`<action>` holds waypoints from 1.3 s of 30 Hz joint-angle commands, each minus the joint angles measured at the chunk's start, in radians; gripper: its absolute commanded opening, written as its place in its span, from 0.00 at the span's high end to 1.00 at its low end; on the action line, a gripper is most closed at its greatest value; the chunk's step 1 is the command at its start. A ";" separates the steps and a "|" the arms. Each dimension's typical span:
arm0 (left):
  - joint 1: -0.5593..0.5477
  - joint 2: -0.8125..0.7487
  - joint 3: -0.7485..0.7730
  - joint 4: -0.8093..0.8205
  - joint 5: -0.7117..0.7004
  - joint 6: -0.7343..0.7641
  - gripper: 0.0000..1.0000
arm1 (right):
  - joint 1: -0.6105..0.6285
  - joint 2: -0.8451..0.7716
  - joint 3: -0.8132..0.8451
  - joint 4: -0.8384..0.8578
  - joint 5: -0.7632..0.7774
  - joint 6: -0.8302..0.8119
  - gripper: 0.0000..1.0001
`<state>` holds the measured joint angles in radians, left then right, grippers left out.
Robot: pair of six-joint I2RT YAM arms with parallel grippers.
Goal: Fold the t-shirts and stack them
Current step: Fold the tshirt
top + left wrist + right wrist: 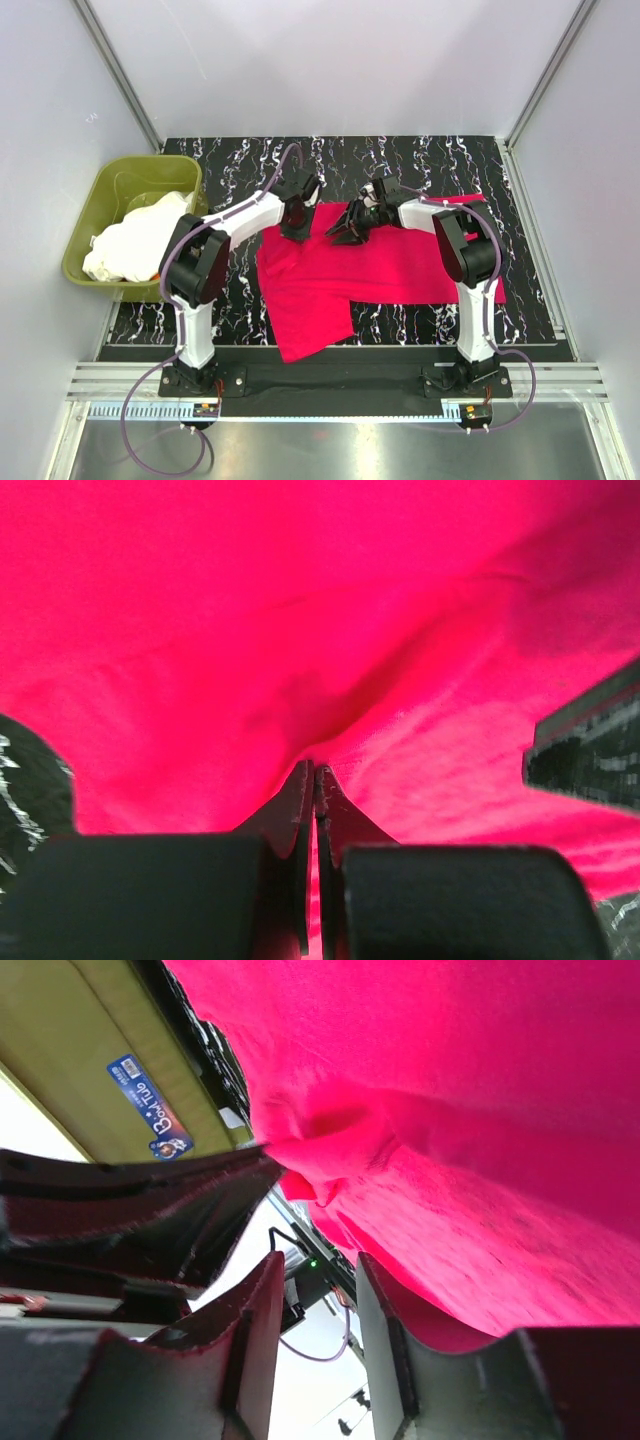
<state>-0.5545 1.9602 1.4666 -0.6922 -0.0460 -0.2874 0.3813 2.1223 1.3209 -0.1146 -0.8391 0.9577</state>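
T-shirt (380, 265), red, pinched in left claw (316, 780)

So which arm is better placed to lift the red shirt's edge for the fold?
Probably left: the left gripper is shut on the red t-shirt, while the right gripper stands open, clamping nothing.

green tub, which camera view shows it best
Top external: the whole green tub shows at left, white shirts piled inside. Right wrist catches only a strip of its wall with a blue label. Left wrist shows none of it.
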 commanded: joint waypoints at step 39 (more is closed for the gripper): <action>0.091 0.132 0.213 -0.021 -0.023 -0.002 1.00 | 0.062 0.169 0.192 -0.004 0.073 -0.080 0.58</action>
<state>-0.4709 2.0819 1.6318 -0.7136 -0.0570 -0.2871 0.4267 2.2906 1.5051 -0.1463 -0.8093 0.8967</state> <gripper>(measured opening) 0.012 0.414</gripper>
